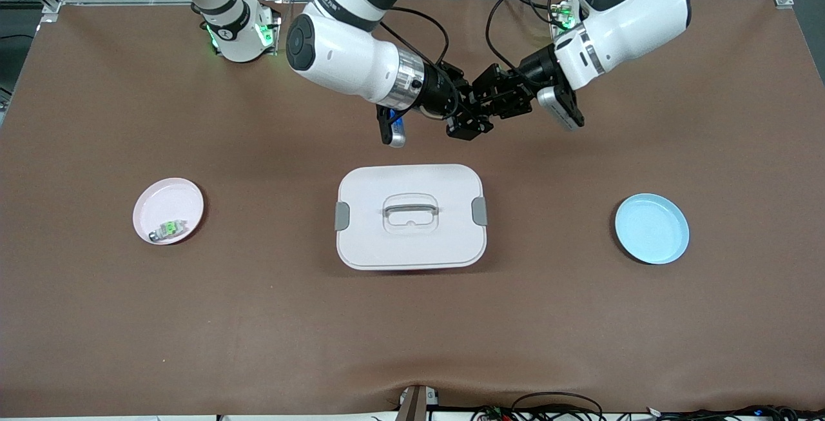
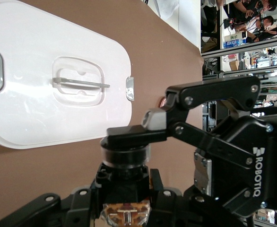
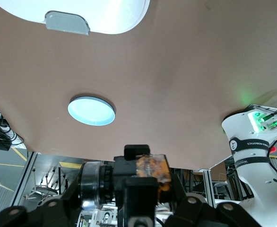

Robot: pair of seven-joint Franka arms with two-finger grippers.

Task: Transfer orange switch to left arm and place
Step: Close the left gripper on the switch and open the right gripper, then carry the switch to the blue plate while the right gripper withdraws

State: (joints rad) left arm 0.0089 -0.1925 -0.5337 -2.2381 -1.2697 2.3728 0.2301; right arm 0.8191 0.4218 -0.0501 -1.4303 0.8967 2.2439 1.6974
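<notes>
While reaching in from both ends of the table [image 1: 97, 150], meeting tip to tip up in the air w/ the left gripper [image 1: 482, 100] and the right gripper [image 1: 465, 118]. Hanging over bare brown cloth, just off the box's [image 1: 410, 240] edge on the side twd the robots' bases.

Holding the orange switch [image 2: 124, 158] btwn the two grippers, off the table. Pinching its orange end w/ the left fingers, closed tight. Squeezing its black end w/ the right fingers [image 2: 129, 135], closed on it too.

Sitting shut in the middle of the table: big white box, grey clips on both ends, clear handle on top, not touching either gripper.

Lying on the pink plate [image 1: 164, 205] at the right arm's end: a little green switch [image 1: 166, 229]. Sitting at the left arm's end: a blue plate [image 1: 651, 227].
</notes>
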